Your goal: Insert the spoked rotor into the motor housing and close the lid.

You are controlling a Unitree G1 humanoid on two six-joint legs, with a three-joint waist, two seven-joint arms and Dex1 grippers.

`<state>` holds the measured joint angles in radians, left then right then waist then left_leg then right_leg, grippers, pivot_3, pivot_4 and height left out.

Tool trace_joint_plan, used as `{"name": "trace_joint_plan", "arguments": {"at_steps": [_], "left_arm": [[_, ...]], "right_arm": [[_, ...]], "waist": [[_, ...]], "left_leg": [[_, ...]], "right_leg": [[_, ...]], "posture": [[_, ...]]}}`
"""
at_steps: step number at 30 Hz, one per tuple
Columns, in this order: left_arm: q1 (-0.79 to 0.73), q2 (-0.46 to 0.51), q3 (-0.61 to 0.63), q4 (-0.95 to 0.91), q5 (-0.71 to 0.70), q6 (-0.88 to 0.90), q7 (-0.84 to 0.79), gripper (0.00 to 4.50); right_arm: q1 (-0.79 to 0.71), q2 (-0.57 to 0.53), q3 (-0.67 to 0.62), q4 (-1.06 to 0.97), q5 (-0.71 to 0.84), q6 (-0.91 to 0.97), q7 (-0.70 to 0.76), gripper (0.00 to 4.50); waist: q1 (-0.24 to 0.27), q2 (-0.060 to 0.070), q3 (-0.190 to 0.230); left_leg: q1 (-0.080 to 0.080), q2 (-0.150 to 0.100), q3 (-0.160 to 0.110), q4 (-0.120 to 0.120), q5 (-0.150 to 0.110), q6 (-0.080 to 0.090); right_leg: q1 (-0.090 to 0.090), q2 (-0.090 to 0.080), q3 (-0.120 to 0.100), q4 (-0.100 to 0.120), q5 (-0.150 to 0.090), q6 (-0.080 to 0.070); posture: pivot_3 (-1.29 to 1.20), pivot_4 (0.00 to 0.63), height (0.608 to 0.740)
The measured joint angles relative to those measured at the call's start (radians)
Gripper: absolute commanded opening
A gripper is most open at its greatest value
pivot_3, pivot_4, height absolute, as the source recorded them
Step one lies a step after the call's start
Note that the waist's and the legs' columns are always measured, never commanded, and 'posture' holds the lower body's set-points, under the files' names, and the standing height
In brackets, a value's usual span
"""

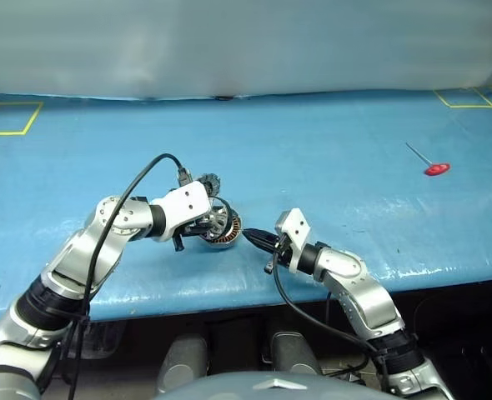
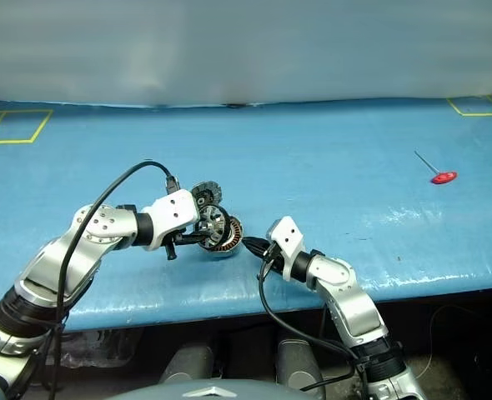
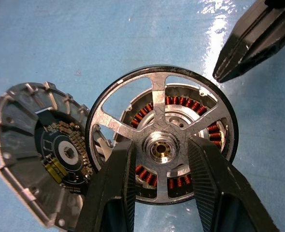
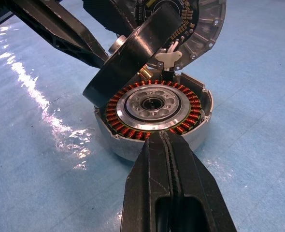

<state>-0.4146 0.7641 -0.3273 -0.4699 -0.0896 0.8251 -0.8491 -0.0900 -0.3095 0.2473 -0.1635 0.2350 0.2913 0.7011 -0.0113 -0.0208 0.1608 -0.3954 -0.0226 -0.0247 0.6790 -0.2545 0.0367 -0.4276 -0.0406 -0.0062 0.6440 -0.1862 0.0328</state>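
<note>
My left gripper [image 3: 162,166] is shut on the spoked rotor [image 3: 159,96], one black finger on each side of its silver hub. It holds the rotor [image 4: 133,53] tilted on edge just above the motor housing [image 4: 133,145], whose copper windings and silver centre lie open on the blue table. The lid [image 3: 31,150] stands open behind the housing, joined at its edge, its dark inner face showing. My right gripper [image 4: 164,137] is shut and empty, its tips at the housing's near wall. From the head, the rotor [image 2: 211,223] sits between both grippers.
The blue table [image 1: 329,167] has its front edge beneath my arms. A red-handled tool [image 1: 435,168] lies far right. Yellow tape squares [image 1: 8,118] mark the far corners. A grey wall runs along the back.
</note>
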Motion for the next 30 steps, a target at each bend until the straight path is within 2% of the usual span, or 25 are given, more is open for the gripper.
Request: {"name": "trace_joint_plan", "arguments": {"at_steps": [30], "left_arm": [[-0.051,0.000,-0.054,0.031,0.005,0.012,-0.030,1.29]], "right_arm": [[0.012,-0.009,-0.001,0.017,-0.001,-0.021,-0.004,0.00]], "waist": [[0.000,0.000,0.000]], "left_leg": [[0.000,0.000,0.001,0.000,0.000,0.000]], "right_leg": [[0.000,0.000,0.000,0.000,0.000,0.000]], "posture": [[0.00,0.150,0.740]]}}
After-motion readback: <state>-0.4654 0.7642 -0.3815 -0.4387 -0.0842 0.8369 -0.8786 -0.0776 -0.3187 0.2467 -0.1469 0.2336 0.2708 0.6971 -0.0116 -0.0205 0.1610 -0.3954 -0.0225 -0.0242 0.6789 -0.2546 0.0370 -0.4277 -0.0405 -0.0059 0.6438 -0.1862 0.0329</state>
